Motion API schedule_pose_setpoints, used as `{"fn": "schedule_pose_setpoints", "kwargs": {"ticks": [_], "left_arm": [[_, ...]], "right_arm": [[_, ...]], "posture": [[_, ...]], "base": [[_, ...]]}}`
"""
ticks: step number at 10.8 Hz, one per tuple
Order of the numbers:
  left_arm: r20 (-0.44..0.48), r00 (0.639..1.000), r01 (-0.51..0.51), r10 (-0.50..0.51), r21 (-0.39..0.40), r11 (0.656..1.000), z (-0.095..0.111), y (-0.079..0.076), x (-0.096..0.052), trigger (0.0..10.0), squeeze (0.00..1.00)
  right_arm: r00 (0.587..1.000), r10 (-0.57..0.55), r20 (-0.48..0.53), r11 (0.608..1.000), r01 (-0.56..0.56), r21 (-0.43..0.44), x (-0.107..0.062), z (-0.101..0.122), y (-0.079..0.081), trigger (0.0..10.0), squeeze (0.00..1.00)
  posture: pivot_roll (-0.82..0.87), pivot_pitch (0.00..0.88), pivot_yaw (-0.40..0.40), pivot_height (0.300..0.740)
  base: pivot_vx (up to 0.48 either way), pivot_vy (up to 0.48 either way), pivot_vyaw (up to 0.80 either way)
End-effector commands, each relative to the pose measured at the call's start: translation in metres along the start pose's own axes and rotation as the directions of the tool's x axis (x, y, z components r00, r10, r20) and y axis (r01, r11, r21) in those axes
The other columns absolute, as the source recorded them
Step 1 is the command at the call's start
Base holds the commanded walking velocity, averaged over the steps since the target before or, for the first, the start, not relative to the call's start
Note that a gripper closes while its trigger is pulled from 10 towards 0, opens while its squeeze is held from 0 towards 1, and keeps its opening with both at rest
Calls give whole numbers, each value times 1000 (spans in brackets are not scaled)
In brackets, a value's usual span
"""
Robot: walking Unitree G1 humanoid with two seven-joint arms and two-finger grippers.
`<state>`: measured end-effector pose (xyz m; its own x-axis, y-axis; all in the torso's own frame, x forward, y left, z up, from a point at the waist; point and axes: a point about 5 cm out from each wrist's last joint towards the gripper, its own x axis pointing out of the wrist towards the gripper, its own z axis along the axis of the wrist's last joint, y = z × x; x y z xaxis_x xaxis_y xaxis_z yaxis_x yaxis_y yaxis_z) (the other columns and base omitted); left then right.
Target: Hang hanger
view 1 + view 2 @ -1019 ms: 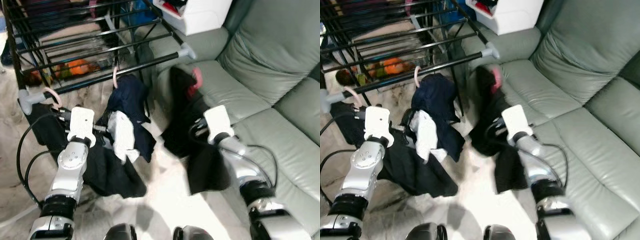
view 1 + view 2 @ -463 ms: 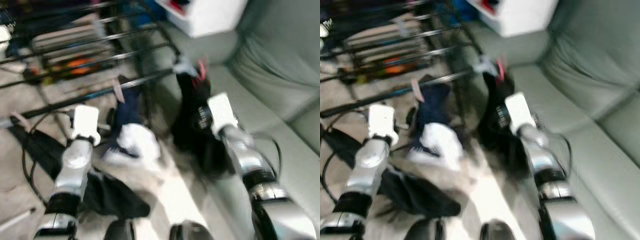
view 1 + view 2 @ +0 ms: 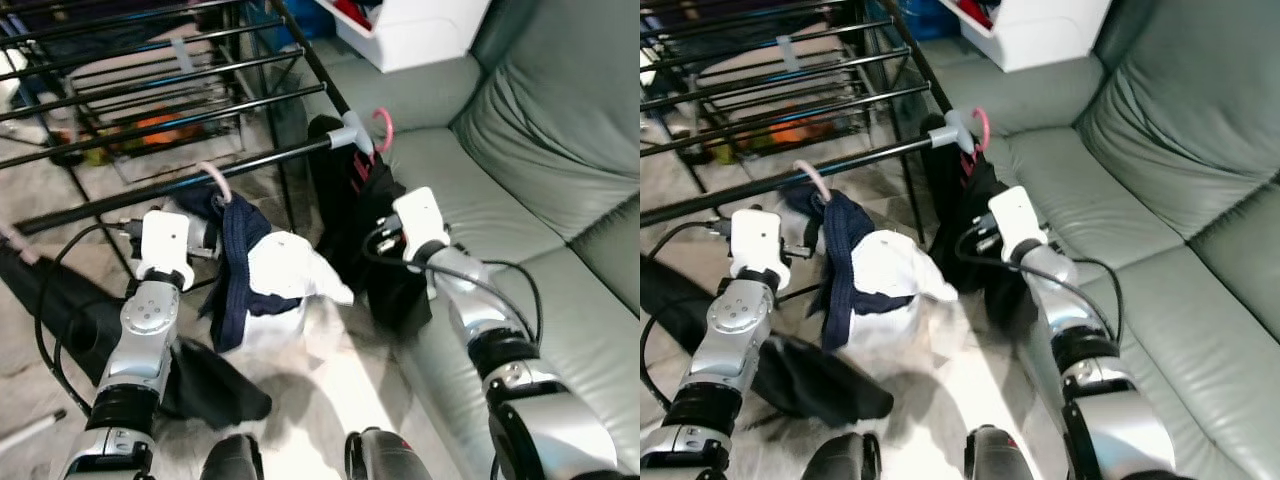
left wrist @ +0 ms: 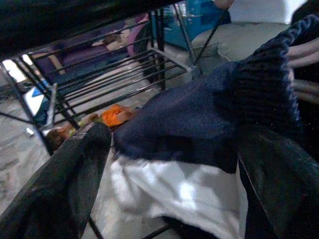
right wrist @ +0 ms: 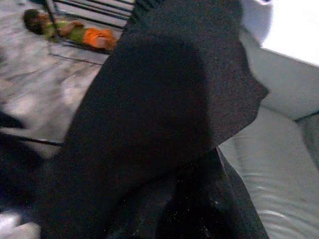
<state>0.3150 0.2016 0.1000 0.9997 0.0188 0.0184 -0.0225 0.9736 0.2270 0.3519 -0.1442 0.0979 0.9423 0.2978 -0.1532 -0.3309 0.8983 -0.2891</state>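
Beside the grey-green sofa (image 3: 520,130) stands a black drying rack (image 3: 150,90), and a pink hanger (image 3: 383,128) with a black garment (image 3: 345,215) is just off the end of its front bar. The right gripper (image 3: 385,238) is pushed into that black cloth, and I cannot tell if its fingers are open or closed. The left gripper (image 3: 205,235) is next to a navy and white garment (image 3: 262,280) on another pink hanger (image 3: 214,180) on the same bar, and I cannot tell its fingers either

Grey-green leather sofa (image 3: 560,150) is occupying right side, cushions creased. Pale marbled floor (image 3: 330,390) is being lit brightly in patch at centre. White box (image 3: 420,30) is being seen behind sofa arm. Blue container (image 4: 199,17) is standing on floor near sofa end.
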Motion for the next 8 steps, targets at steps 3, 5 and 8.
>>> {"fn": "schedule_pose_setpoints", "kwargs": {"ticks": [3, 5, 8], "left_arm": [[-3, 1000, 8, -8, 10, 1000, -1, 3, -4, 10000, 0], [-4, 1000, 10, -10, 11, 1000, -1, 4, -4, 10000, 0], [-6, 1000, 20, -20, 15, 1000, 1, 4, -2, 10000, 0]], "right_arm": [[988, -87, 124, 996, 85, 22, -25, -3, 5, 10000, 0], [994, -35, 101, 999, 32, 32, -37, -13, 25, 10000, 0], [998, 27, 58, 998, -30, 51, -15, -3, 35, 10000, 0]], "posture": [[-54, 121, -16, 740], [-53, 125, -10, 740], [-41, 129, 1, 740]], "base": [[0, 0, 0], [0, 0, 0], [0, 0, 0]]}}
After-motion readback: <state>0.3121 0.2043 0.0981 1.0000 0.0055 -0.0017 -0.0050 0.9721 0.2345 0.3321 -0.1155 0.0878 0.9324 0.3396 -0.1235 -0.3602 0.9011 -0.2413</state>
